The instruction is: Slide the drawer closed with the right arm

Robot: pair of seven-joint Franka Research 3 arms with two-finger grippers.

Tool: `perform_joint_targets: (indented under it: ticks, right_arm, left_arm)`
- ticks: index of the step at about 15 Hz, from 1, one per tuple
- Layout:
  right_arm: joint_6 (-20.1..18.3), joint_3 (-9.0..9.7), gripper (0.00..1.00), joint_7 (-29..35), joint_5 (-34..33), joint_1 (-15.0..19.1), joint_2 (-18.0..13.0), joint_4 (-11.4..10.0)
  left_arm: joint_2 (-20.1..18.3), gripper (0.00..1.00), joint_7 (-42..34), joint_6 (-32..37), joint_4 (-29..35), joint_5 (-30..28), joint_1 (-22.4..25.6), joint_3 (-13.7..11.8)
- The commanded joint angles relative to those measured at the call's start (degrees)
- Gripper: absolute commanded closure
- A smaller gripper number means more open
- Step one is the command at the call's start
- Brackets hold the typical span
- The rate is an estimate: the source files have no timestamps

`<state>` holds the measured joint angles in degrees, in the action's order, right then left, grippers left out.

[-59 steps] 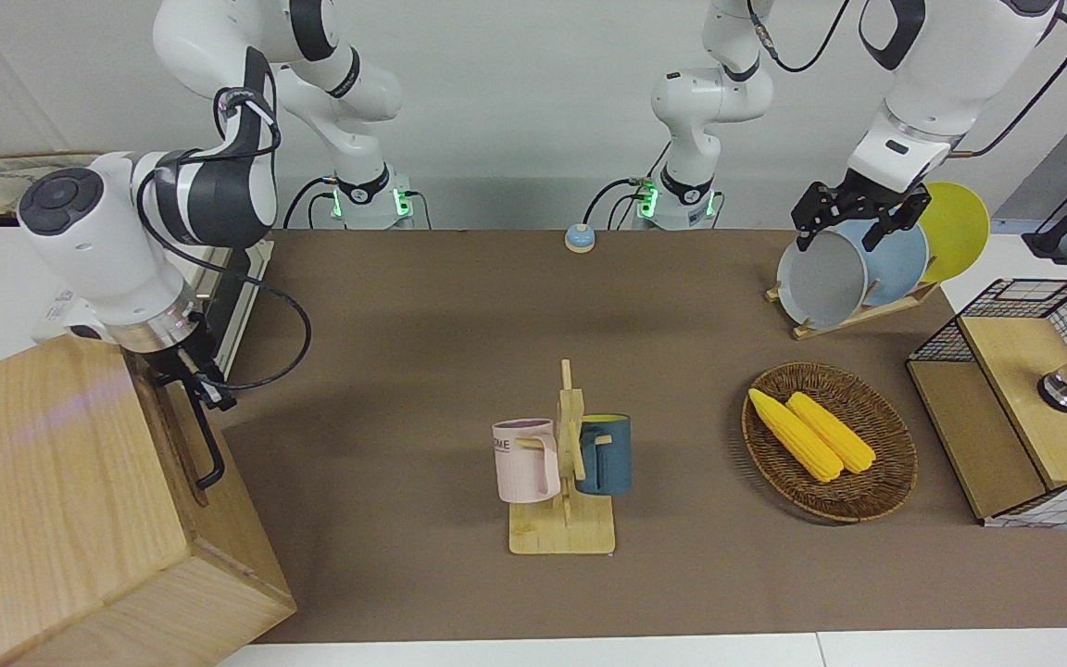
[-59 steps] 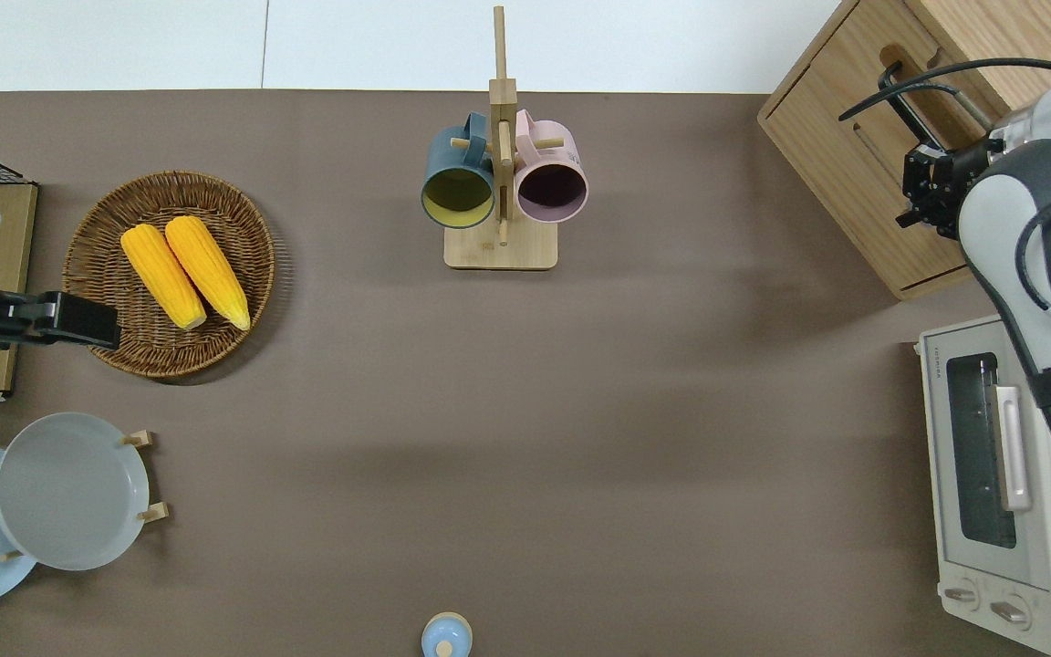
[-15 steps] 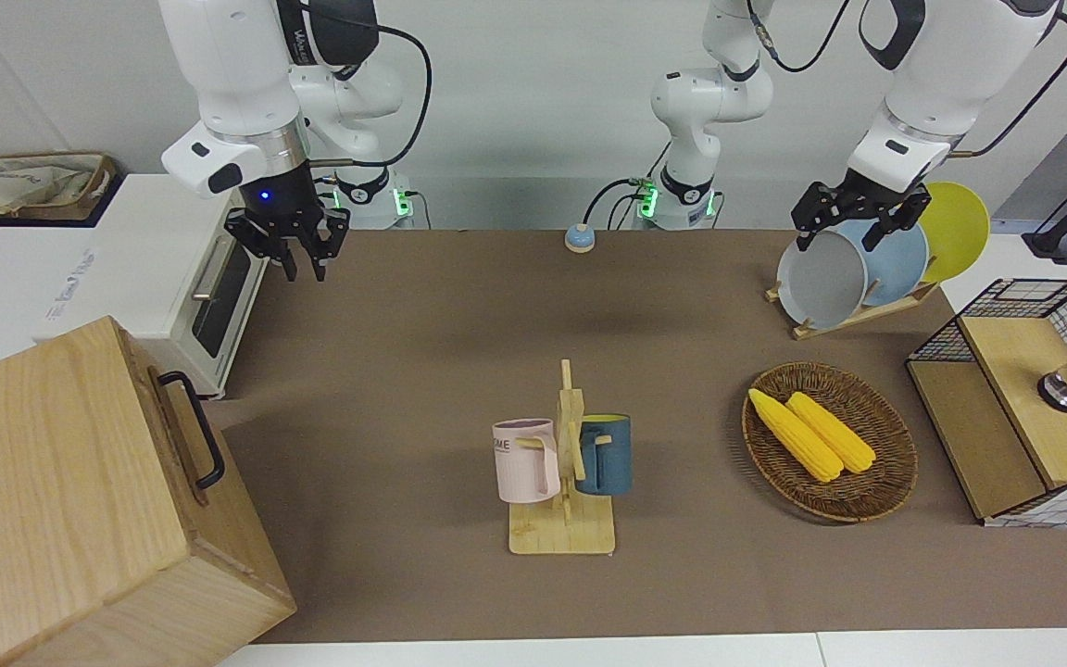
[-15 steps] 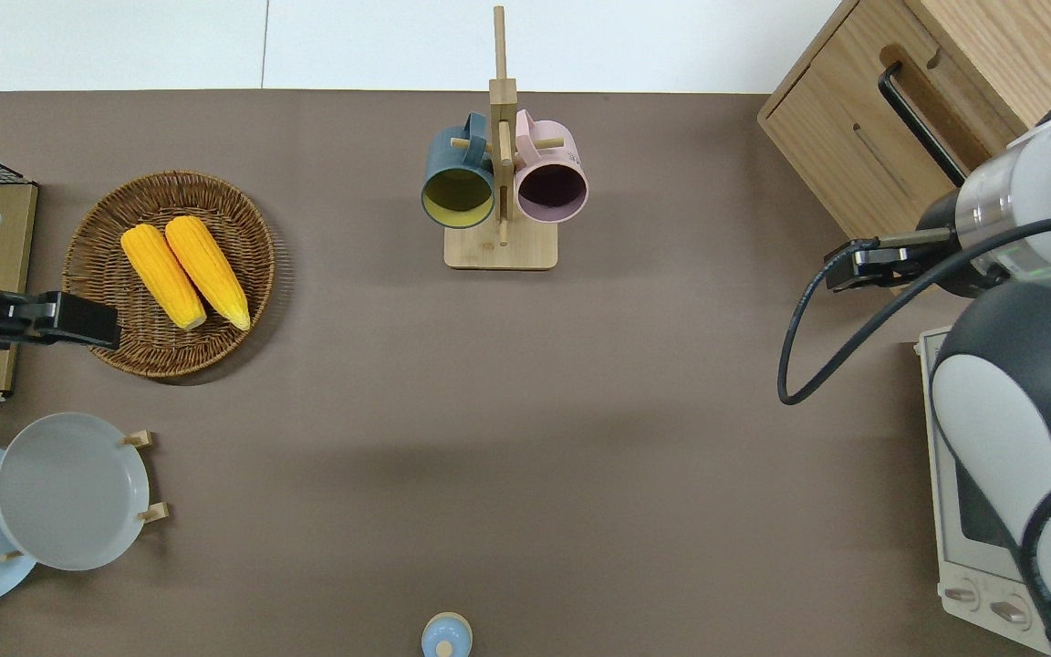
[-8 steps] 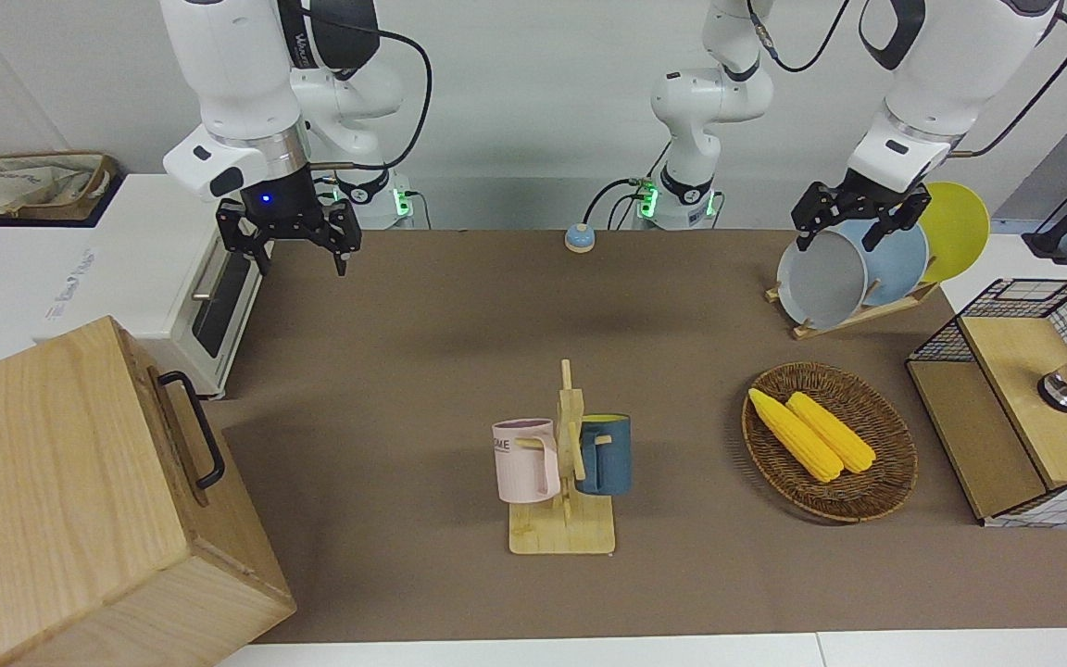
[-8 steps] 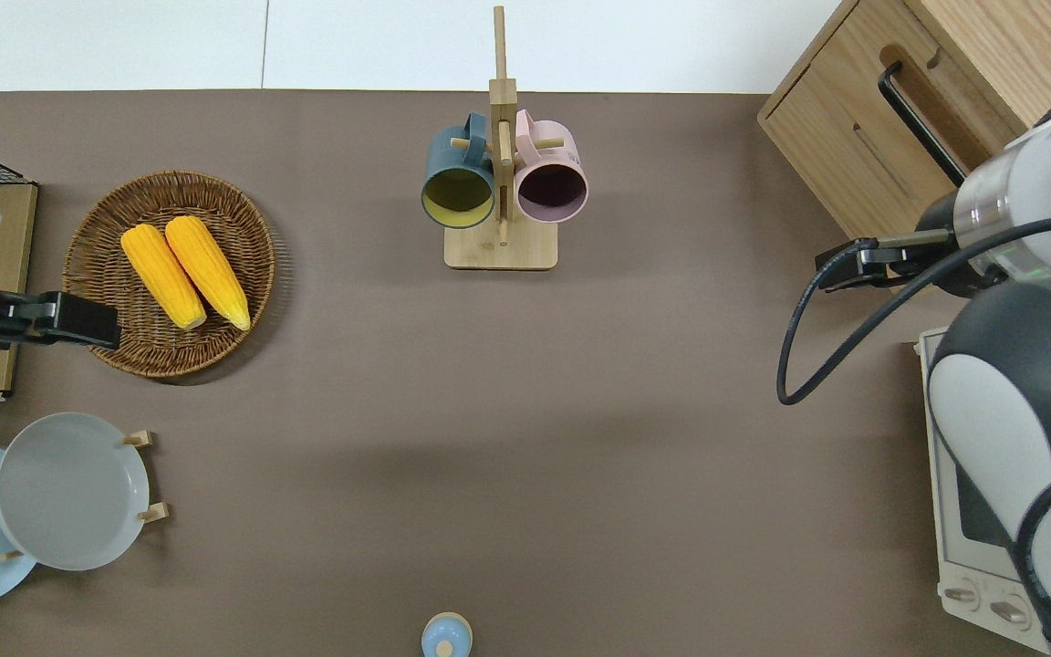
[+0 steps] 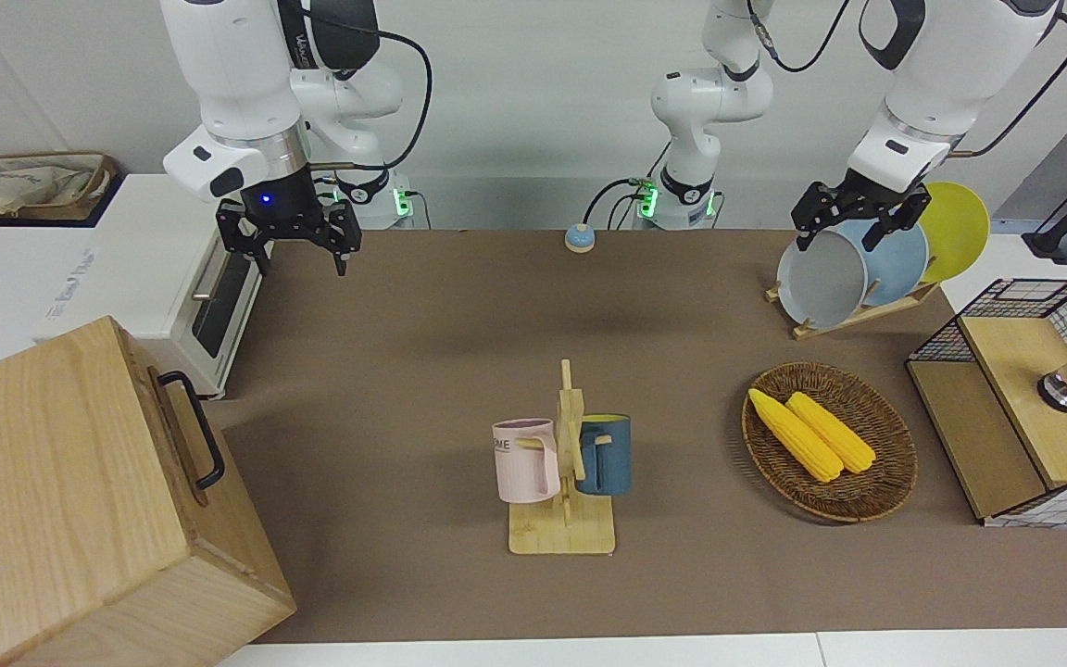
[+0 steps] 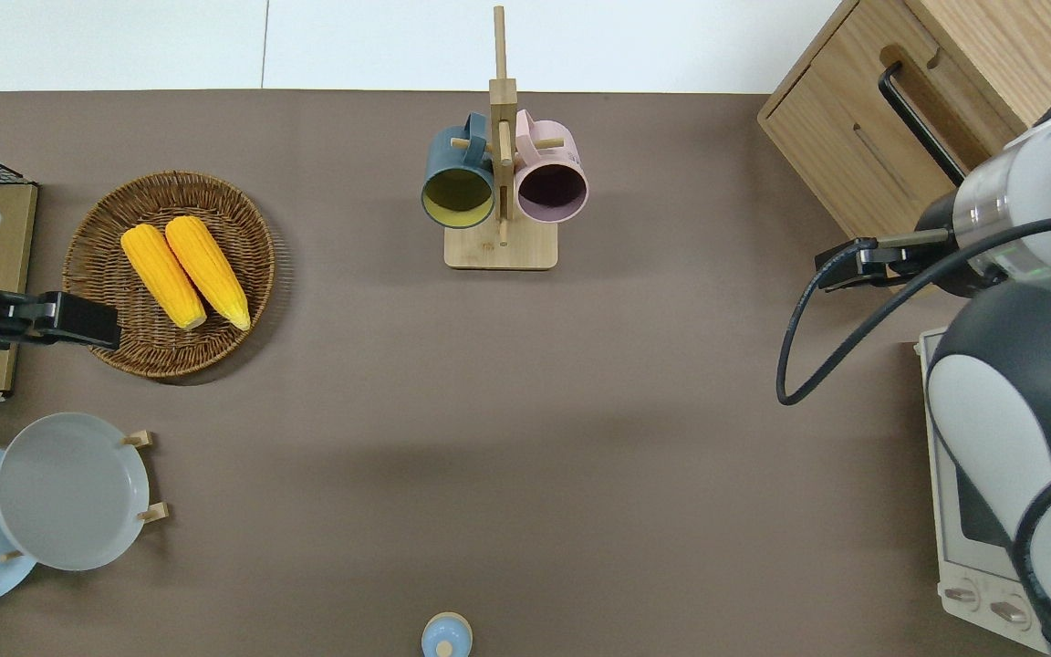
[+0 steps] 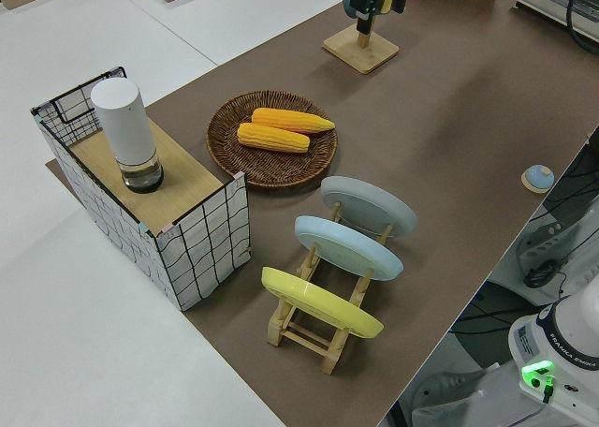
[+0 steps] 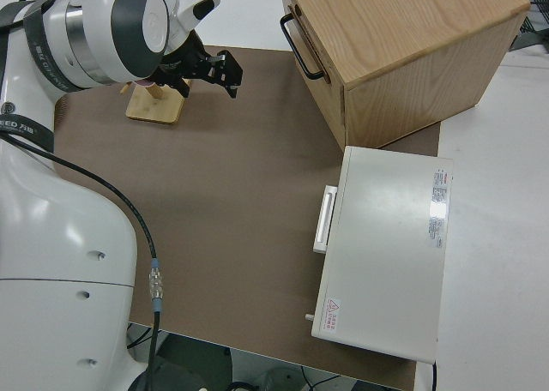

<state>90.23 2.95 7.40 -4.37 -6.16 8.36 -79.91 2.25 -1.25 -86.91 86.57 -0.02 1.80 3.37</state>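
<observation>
The drawer (image 7: pixel 178 443) sits flush in the pale-wood cabinet (image 7: pixel 52 482) at the right arm's end of the table. Its black bar handle (image 7: pixel 203 435) is free. The drawer (image 8: pixel 863 151) and handle (image 8: pixel 922 123) also show in the overhead view, and the handle (image 10: pixel 297 41) in the right side view. My right gripper (image 7: pixel 302 261) hangs open and empty in the air, blue light lit at the wrist. It is over the brown mat between the cabinet's corner and the toaster oven, clear of the handle (image 8: pixel 845 266) (image 10: pixel 214 72). My left gripper (image 7: pixel 853 236) is parked.
A white toaster oven (image 7: pixel 219 296) stands beside the cabinet, nearer to the robots. A mug rack (image 7: pixel 563 482) with two mugs is mid-table. A corn basket (image 7: pixel 830 443), plate rack (image 7: pixel 858 269), mesh box (image 7: pixel 1024 408) and small bell (image 7: pixel 579 239) are also there.
The right arm has pulled back from the drawer handle and risen toward the robots. Over the last second its fingers spread from shut to open. The left arm is still.
</observation>
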Motion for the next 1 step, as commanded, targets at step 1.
perform_joint_targets:
  ticks: [1]
  right_arm:
    - [1.1, 0.30, 0.011, -1.2, -0.9, 0.5, -1.1, -1.5]
  left_arm:
    - [0.7, 0.01, -0.5, 1.1, -1.5, 1.0, 0.3, 0.4]
